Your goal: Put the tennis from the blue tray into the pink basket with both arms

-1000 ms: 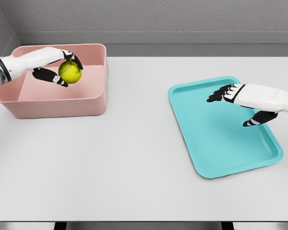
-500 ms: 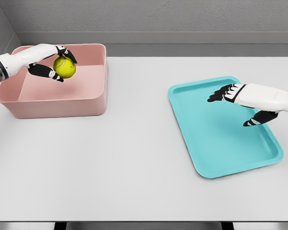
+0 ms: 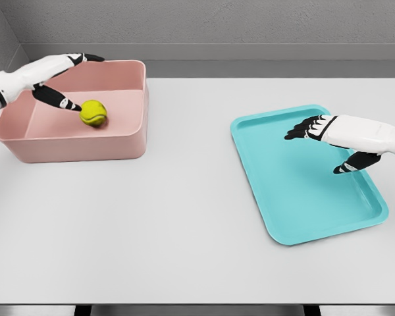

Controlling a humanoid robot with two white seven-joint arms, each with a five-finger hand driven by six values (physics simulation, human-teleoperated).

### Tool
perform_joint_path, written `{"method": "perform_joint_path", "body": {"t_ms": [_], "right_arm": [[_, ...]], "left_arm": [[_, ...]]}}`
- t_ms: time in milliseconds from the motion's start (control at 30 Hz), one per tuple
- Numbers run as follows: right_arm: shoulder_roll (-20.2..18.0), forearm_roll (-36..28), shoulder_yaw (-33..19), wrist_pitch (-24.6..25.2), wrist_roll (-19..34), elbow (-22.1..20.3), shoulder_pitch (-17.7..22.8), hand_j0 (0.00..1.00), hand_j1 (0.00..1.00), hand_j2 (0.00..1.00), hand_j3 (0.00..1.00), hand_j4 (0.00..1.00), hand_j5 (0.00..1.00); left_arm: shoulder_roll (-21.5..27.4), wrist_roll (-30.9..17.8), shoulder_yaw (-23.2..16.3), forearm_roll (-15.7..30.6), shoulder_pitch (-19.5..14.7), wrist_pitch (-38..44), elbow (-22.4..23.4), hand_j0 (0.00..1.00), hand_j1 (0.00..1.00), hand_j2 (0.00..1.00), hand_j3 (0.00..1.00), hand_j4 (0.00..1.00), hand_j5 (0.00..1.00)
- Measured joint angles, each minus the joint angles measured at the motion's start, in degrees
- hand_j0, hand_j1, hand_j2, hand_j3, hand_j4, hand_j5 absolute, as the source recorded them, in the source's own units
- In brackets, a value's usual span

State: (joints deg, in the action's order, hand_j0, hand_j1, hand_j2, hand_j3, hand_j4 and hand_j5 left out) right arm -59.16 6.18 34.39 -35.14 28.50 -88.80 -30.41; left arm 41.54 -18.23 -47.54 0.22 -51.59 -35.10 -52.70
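A yellow-green tennis ball lies inside the pink basket.

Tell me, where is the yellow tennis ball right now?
In the head view, the tennis ball lies inside the pink basket at the table's far left, just below the open left robot hand.

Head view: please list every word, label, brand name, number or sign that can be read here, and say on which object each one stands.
There is no readable text.
Tennis ball, in the pink basket: only its pale seam, no brand legible.
Blue tray: plain.
Left robot hand and right robot hand: no markings.
Table: bare of any writing.
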Motion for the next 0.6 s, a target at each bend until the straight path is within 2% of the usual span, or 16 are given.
{"method": "perform_joint_path", "body": {"t_ms": [67, 100, 333, 433, 600], "right_arm": [[0.04, 0.01, 0.0, 0.0, 0.0, 0.14, 0.0, 1.0, 1.0, 1.0, 1.0, 1.0, 1.0], [0.06, 0.0, 0.0, 0.0, 0.0, 0.21, 0.0, 1.0, 1.0, 1.0, 1.0, 1.0, 1.0], [0.16, 0.0, 0.0, 0.0, 0.0, 0.53, 0.0, 1.0, 1.0, 1.0, 1.0, 1.0, 1.0], [0.16, 0.0, 0.0, 0.0, 0.0, 0.56, 0.0, 1.0, 1.0, 1.0, 1.0, 1.0, 1.0], [0.48, 0.01, 0.0, 0.0, 0.0, 0.57, 0.0, 1.0, 1.0, 1.0, 1.0, 1.0, 1.0]], "left_arm": [[0.23, 0.42, 1.66, 0.03, 3.17, -0.03, -1.91, 1.0, 1.0, 1.0, 1.0, 1.0, 1.0], [0.33, 0.55, 2.89, 0.08, 3.69, -0.02, -2.99, 1.0, 1.0, 1.0, 1.0, 1.0, 1.0], [1.5, 1.01, 6.33, 0.31, 3.96, 0.02, -7.91, 1.0, 1.0, 1.0, 1.0, 1.0, 1.0], [2.7, 1.05, 6.88, 0.29, 5.36, 0.01, -9.88, 1.0, 1.0, 1.0, 1.0, 1.0, 1.0], [6.66, 1.13, 8.62, 1.2, 11.17, -0.01, -15.78, 1.0, 1.0, 1.0, 1.0, 1.0, 1.0]]}}
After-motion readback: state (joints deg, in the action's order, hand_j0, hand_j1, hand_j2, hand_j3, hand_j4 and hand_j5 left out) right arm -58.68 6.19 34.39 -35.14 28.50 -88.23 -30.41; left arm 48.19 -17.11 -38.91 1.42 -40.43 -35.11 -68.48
